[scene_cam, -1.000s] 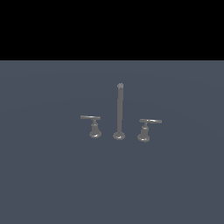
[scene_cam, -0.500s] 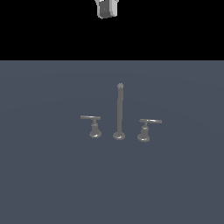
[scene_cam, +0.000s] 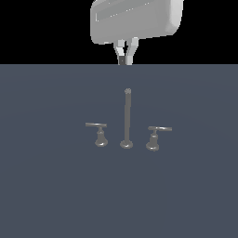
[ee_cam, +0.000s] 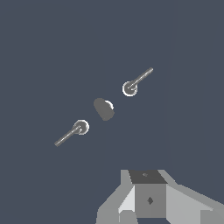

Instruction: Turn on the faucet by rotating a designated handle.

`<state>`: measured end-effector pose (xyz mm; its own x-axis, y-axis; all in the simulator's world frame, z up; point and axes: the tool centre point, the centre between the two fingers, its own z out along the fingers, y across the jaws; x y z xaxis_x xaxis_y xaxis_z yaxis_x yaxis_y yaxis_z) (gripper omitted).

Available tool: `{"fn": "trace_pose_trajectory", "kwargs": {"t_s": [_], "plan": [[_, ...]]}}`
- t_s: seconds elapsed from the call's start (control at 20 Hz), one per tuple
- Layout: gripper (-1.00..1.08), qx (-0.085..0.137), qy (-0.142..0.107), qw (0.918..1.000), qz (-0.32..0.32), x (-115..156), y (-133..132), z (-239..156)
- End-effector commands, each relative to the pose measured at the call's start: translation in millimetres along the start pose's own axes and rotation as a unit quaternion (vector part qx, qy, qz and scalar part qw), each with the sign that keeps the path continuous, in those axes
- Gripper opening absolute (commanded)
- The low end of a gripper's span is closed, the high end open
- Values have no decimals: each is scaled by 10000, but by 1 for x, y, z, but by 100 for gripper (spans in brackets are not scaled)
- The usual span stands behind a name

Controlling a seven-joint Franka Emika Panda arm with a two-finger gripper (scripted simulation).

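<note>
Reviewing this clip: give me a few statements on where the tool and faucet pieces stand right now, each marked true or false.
1. The tool hangs above the faucet without touching it. True.
2. The tool grips the handle. False: it holds nothing.
3. The spout rod stands between two lever handles. True.
4. The spout rod lies flat on the surface. False: it stands upright.
5. The twin handle sits at the exterior view's left of the rod. True.
</note>
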<state>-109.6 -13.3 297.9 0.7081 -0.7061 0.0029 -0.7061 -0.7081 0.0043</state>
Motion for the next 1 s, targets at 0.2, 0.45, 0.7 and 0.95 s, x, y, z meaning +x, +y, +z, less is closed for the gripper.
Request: {"fn": "trace_pose_trajectory", "kwargs": {"t_s": [0.2, 0.45, 0.7, 0.95], "plan": [[-100, 9, -6, 9955, 942, 37, -6, 45], [-100, 10, -10, 9860, 1667, 66, -6, 80], [-100, 7, -10, 9703, 2421, 96, -1, 117], [-100, 3, -8, 9492, 3148, 126, 9, 152]]}}
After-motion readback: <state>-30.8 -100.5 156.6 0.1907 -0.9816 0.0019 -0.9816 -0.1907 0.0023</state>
